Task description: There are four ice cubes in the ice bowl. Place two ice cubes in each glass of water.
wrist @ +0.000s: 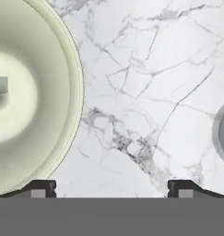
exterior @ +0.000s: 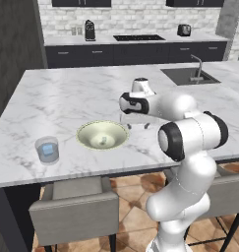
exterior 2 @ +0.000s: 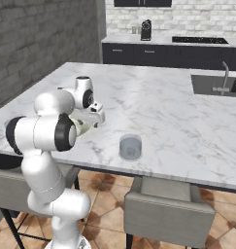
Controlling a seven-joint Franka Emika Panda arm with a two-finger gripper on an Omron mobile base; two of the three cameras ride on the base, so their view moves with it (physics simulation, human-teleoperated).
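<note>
Arm: bent at the elbow, forearm reaching over the marble counter (exterior: 67,93), hand pointing down.
Gripper (wrist: 112,186): released, fingertips wide apart above bare marble, holding nothing.
Ice bowl (exterior: 102,135): at the hand's 9 o'clock in the hand view, one ice cube (wrist: 0,85) inside.
Left glass (exterior: 47,149): at the bowl's 8 o'clock, blue ice in it.
Right glass (exterior 2: 130,147): near the counter's front edge.
Sink (exterior: 190,76): far right.
</note>
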